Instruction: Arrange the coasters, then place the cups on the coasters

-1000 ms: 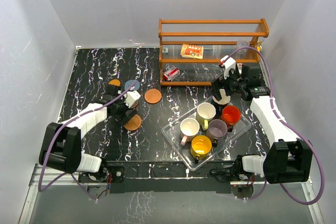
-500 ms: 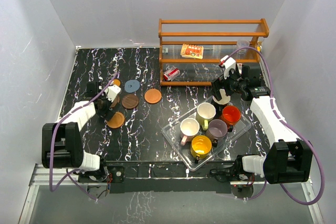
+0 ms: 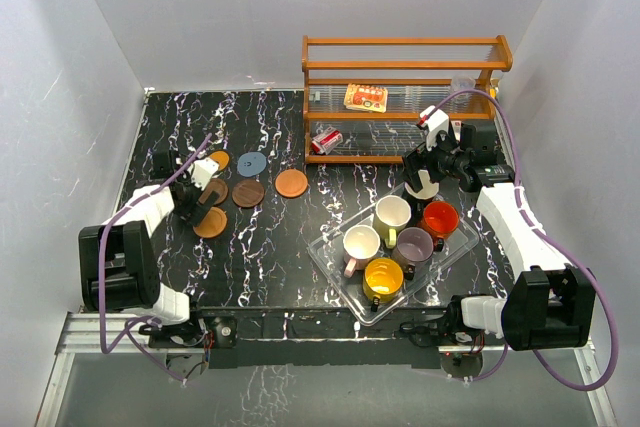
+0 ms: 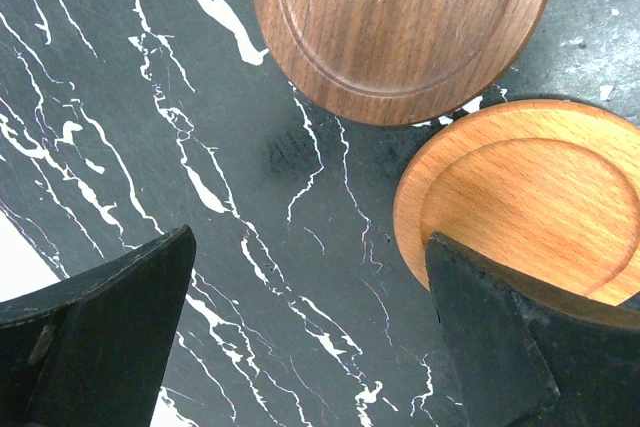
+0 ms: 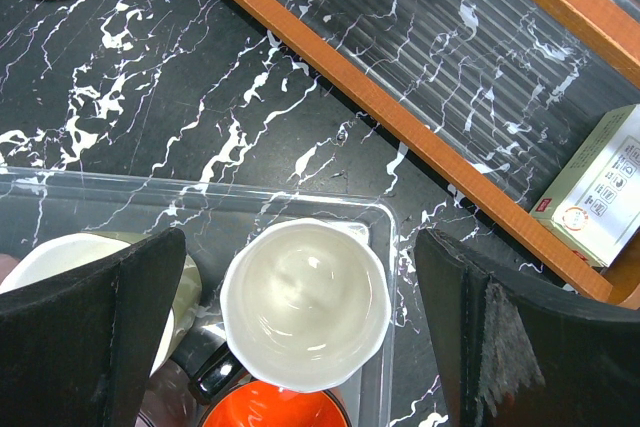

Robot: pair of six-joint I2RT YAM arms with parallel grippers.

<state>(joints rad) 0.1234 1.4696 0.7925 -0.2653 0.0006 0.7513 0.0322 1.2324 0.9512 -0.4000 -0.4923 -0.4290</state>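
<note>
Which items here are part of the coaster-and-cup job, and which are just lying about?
Job in hand:
- the coasters, spread out at left
- the cups, all standing in the clear tray

Lying about:
- the wooden rack
- the packet and the can on its shelves

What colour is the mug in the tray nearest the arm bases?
The mug is yellow; top external view.

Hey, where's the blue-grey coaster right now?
In the top view, the blue-grey coaster lies on the table's left half, just beyond the dark brown coaster and left of the orange-brown coaster by the wooden rack.
</note>
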